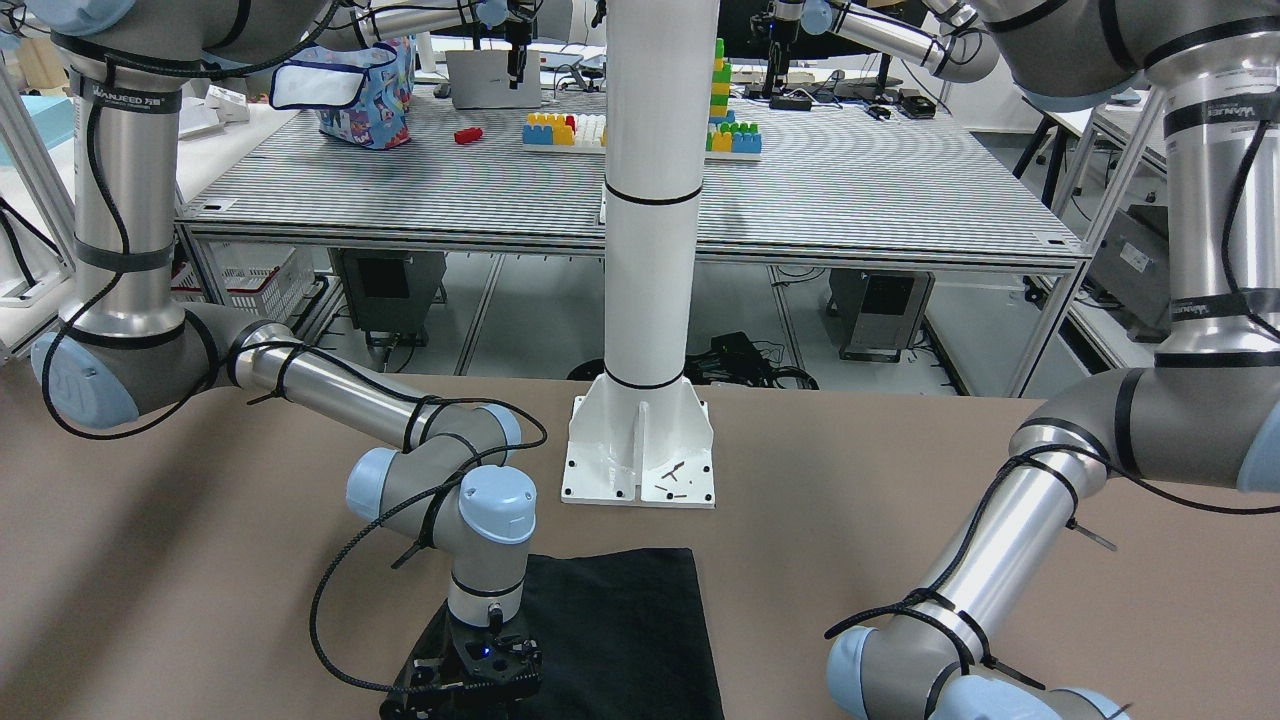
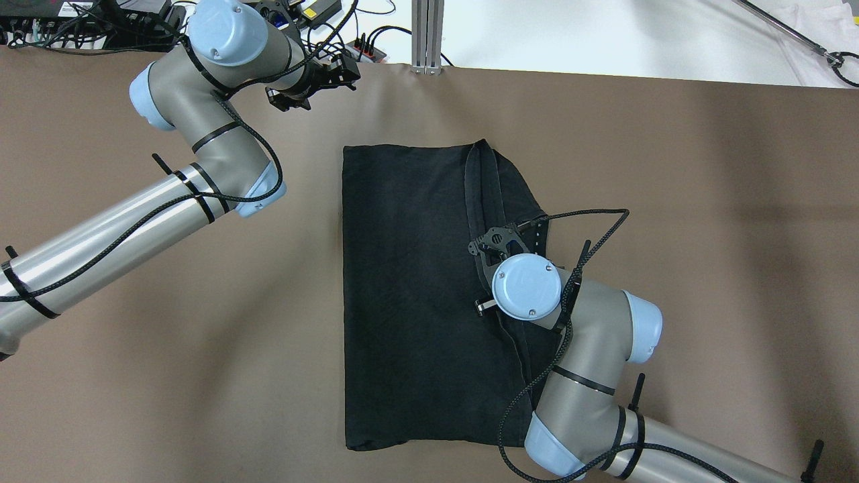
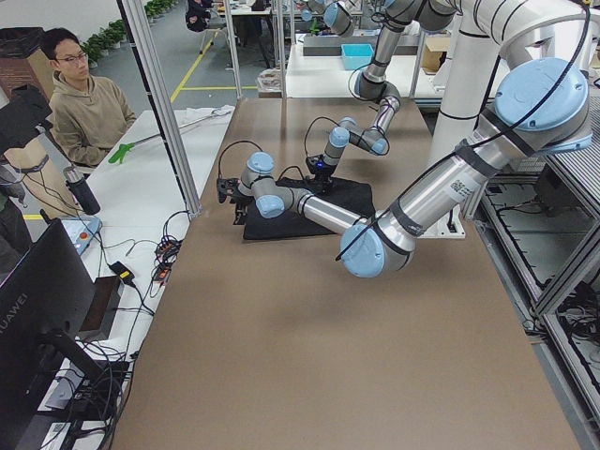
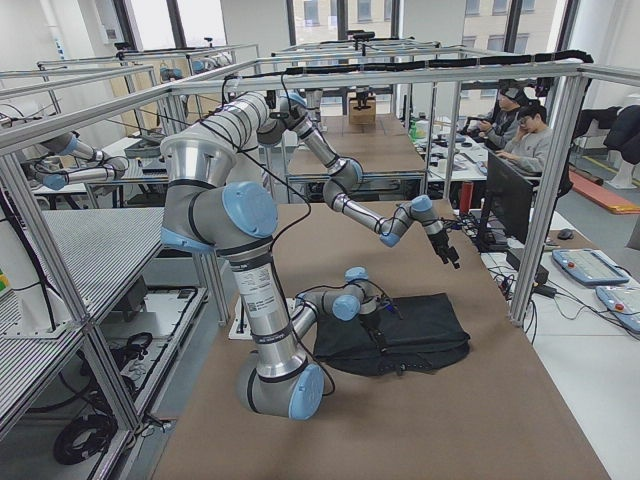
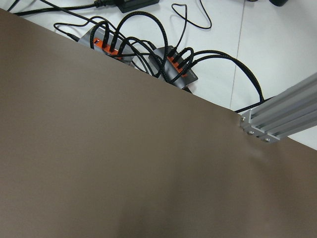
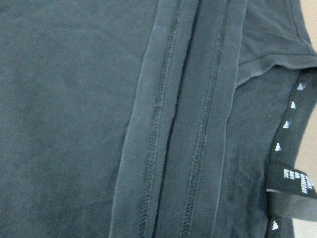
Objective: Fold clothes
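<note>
Overhead view, clock read from there. The black garment (image 2: 409, 288) lies at table (image 2: 134, 322) ctr as a long rectangle running 12 to 6. Its 9 o'clock side is flat and smooth. On the 3 o'clock side a flap is laid in over the body, and its hemmed edge (image 6: 163, 124) shows as a stitched double strip running 12 to 6 in the R wrist cam. A black label strip (image 6: 292, 163) with small white marks sits at the cloth's outer edge there.

R gripper (image 1: 455, 685) points straight down onto the 3 o'clock part of the garment, right at that hem. The R cam shows only cloth, but the gripper's spread, not closed or pinching fabric.

L gripper (image 2: 343, 70) is off the cloth, at approx 11 o'clock from it, by the far table edge. The L cam sees only bare table, power strips (image 5: 173, 67) and an alu post (image 5: 282, 119). Its fingers are spread too.

Progress, my read: the side fold looks in, though its 3 o'clock edge is bunched, not square. Left to do, prob: tidy that edge, then fold the long rectangle end over end, 6 towards 12. I'd call it under halfway.
</note>
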Tool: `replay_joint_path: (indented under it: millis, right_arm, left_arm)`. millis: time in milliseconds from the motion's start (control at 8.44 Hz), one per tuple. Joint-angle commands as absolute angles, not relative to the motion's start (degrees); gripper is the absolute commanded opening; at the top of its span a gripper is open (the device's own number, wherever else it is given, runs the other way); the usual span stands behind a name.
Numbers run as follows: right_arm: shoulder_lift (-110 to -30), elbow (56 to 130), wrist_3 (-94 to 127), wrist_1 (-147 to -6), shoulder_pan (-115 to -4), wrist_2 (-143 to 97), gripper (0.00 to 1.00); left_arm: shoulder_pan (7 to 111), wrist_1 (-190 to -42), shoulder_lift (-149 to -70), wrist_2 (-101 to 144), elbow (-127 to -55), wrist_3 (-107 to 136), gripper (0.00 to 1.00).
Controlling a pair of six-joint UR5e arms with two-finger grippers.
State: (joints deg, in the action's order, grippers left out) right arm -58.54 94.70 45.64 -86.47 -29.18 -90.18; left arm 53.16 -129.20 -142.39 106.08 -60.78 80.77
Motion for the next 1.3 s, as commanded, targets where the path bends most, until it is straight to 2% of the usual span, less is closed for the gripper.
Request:
replay_joint_path:
  millis: [0,593,948,1185]
  right_arm:
    - [-59.1,94.6,41.0,-86.4,-32.0,-90.3,0.95]
    - [-59.9,93.1,37.7,-84.0,-34.7,-91.1,0.95]
    - [-52.8,89.4,37.9,-84.5,-37.3,-93.8,0.95]
    - [-46.1,81.4,42.2,-84.0,-37.6,-94.0,0.95]
  left_arm:
    - [53.2,-128.4,-142.2,106.1,-61.7,80.8,1.0]
    - [53.3,-128.1,-142.2,106.0,-62.1,81.4,1.0]
    - [53.3,-128.1,-142.2,106.0,-62.1,81.5,1.0]
    - [53.3,-128.0,-141.9,106.0,-62.9,81.6,1.0]
